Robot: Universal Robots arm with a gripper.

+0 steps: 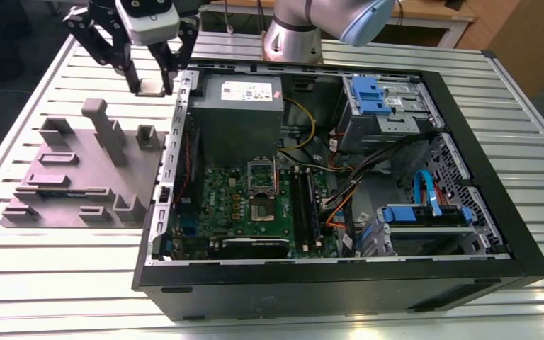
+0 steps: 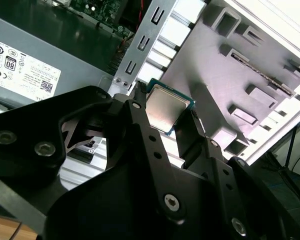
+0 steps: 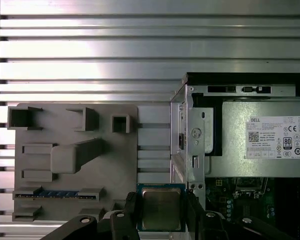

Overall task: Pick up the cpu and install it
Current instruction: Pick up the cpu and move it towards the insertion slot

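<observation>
My gripper hangs above the table, between the grey-mauve holder block and the back left corner of the open computer case. It is shut on the cpu, a small flat square chip with a silvery top. In both wrist views the cpu sits clamped by its edges between the two black fingers, lifted off the block. The motherboard lies in the case, with its silver socket frame near the middle.
The block carries upright posts and slots; a blue-edged strip lies in one slot. The power supply fills the case's back left corner. Drive cages with blue clips and cables occupy the case's right side. The arm's base stands behind.
</observation>
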